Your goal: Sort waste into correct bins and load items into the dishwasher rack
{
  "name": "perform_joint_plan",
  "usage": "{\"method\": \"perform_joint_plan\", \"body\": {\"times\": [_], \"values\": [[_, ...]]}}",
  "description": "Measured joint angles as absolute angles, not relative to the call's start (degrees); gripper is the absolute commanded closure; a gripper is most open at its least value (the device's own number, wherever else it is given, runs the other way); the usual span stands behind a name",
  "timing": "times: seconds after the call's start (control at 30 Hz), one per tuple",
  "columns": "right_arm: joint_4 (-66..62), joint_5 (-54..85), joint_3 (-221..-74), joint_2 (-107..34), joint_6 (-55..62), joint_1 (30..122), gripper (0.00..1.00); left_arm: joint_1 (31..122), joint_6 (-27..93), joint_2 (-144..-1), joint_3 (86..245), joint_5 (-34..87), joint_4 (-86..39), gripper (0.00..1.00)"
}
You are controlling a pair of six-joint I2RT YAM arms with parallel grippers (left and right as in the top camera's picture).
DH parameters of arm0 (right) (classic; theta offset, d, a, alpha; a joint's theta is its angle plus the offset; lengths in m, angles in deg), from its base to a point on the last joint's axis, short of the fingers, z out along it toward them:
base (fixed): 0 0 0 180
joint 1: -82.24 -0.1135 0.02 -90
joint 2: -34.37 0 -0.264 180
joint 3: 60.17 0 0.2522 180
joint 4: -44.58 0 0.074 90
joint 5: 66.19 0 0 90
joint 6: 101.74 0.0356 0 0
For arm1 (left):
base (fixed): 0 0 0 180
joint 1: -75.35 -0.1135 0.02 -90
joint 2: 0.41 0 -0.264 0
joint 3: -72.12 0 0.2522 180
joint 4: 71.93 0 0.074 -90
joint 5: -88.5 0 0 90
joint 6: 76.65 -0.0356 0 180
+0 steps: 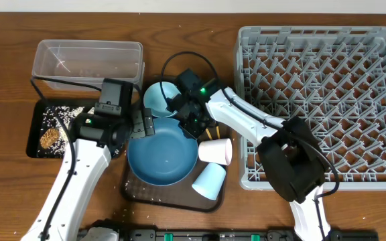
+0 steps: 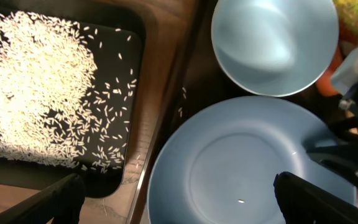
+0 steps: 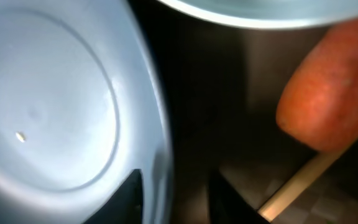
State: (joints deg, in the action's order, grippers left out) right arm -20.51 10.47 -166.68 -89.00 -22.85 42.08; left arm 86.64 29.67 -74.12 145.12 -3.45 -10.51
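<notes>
Rice [image 2: 36,93] is lying in a thick white patch across the shallow black tray [image 2: 135,37]. In the overhead view a small brown food lump [image 1: 49,138] is sitting in that tray's near left part, with the clear plastic tub [image 1: 89,57] standing just behind the tray. The big blue plate-bowl [image 1: 163,157] is resting on the dark brown serving tray [image 1: 173,199], and the small light-blue bowl [image 1: 159,99] is sitting just beyond its far rim. The left gripper [image 2: 179,205] is hanging above the plate-bowl's left edge, its jaws spread wide with nothing clasped between them. The right gripper [image 1: 191,122] is reaching down at the plate-bowl's far right rim. In the right wrist view its fingers [image 3: 235,199] are standing narrow, one on each side of that rim, but I cannot tell whether they are actually pinching it. The orange carrot [image 3: 334,99] is lying just beside that gripper, near the small bowl, with the wooden chopsticks [image 3: 297,183] poking out beneath it. The crumpled green-yellow wrapper [image 2: 356,15] is showing at the corner of the left wrist view, beyond the carrot. The pink cup [image 1: 215,150] and the light-blue cup [image 1: 210,181] are sitting at the plate-bowl's right, just beside the grey dishwasher rack [image 1: 320,100].
</notes>
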Motion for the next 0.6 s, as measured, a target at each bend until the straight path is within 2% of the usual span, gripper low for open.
{"method": "perform_joint_plan", "body": {"times": [0.1, 0.4, 0.6], "values": [[-21.72, 9.66, -167.16, -89.00, -23.95, 41.99, 0.99, 86.64, 29.67, -74.21, 145.12, -3.45, -10.71, 0.02], [-23.22, 9.22, -168.10, -89.00, -21.41, 40.94, 0.99, 86.42, 29.69, -74.21, 145.12, -4.52, -10.84, 0.02], [-26.44, 7.28, -174.74, -89.00, -20.49, 43.63, 0.99, 86.27, 29.69, -74.21, 145.12, -4.72, -10.82, 0.02]]}}
